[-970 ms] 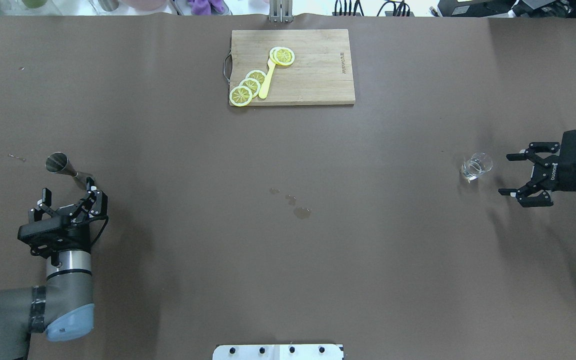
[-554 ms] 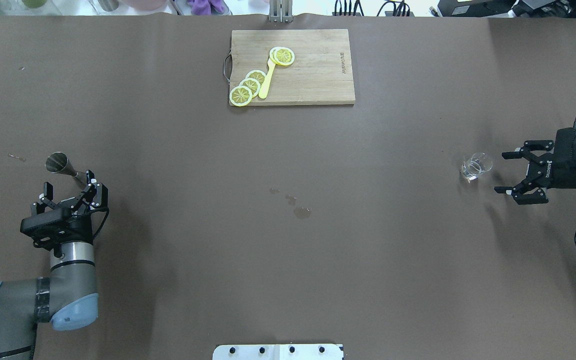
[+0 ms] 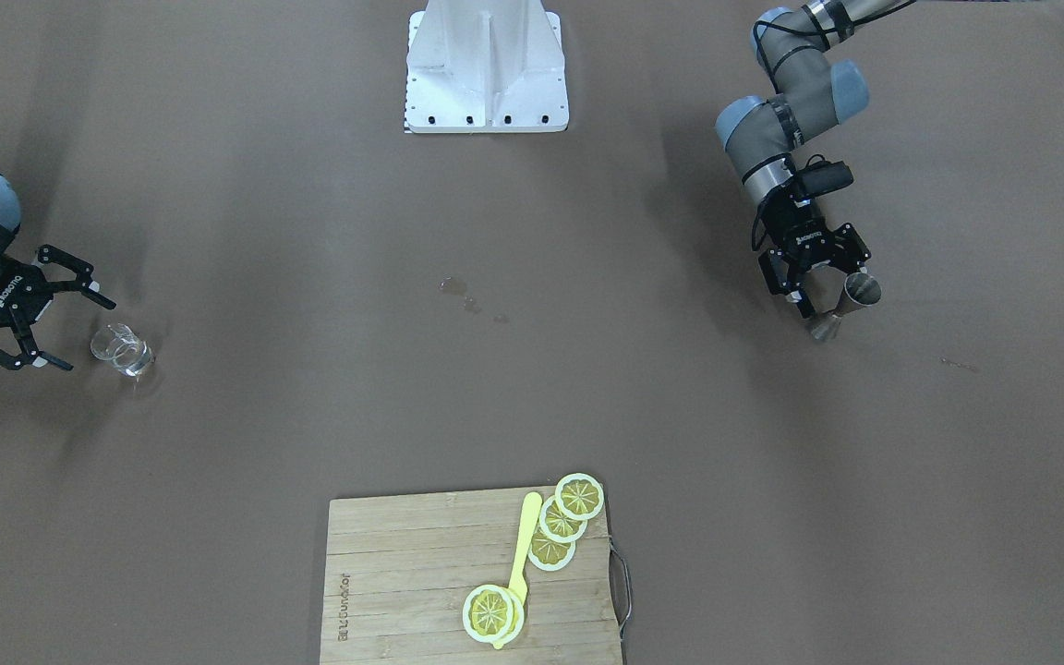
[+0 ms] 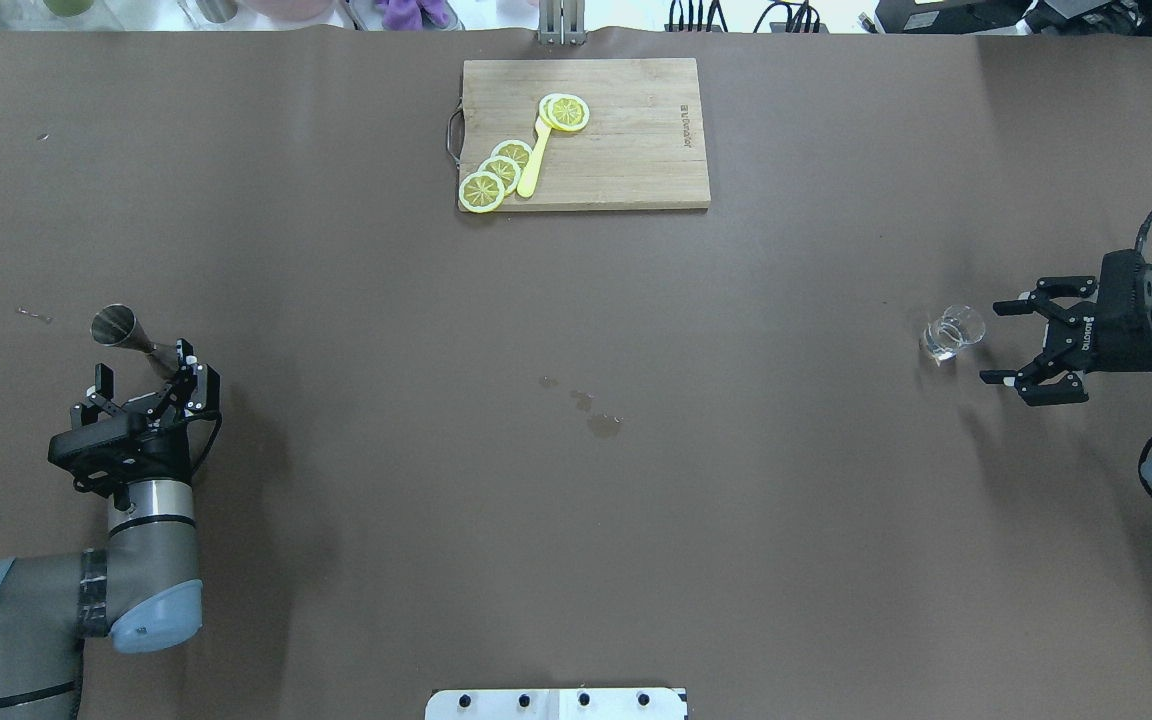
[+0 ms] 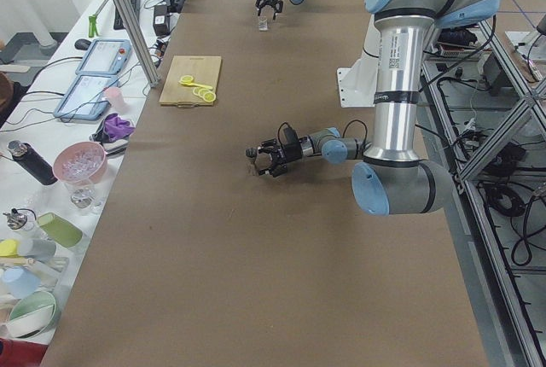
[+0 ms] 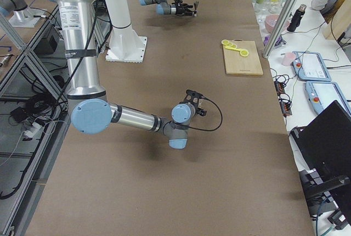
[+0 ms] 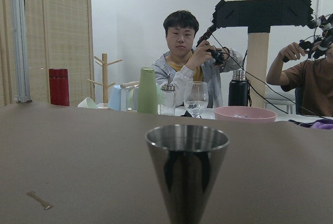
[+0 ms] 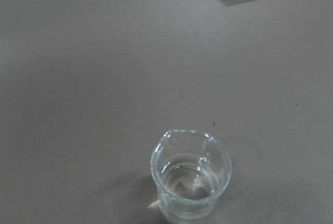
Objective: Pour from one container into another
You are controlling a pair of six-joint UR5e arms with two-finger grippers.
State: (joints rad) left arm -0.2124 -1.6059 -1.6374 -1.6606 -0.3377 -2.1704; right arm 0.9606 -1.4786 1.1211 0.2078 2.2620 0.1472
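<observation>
The clear glass cup point(image 4: 952, 334), with a little water in it, stands upright at the table's right side; it fills the lower middle of the right wrist view point(image 8: 191, 174). My right gripper point(image 4: 994, 342) is open, a short gap to the cup's right, fingers pointing at it. The steel jigger point(image 4: 126, 334) stands upright at the left side, close and centred in the left wrist view point(image 7: 187, 166). Just on its near side my left gripper point(image 4: 146, 370) is open, one finger beside its lower cone. In the front-facing view the cup point(image 3: 123, 351) and jigger point(image 3: 851, 296) sit by the same grippers.
A wooden cutting board point(image 4: 636, 160) with lemon slices and a yellow tool lies at the far middle. Small water drops point(image 4: 601, 425) mark the table's centre. The white robot base point(image 4: 556, 703) is at the near edge. People, bottles and cups show beyond the table's far edge.
My left gripper has moved forward, closer to the jigger. My right gripper has moved leftwards, nearer the glass cup. Both stay open; neither container has moved.
</observation>
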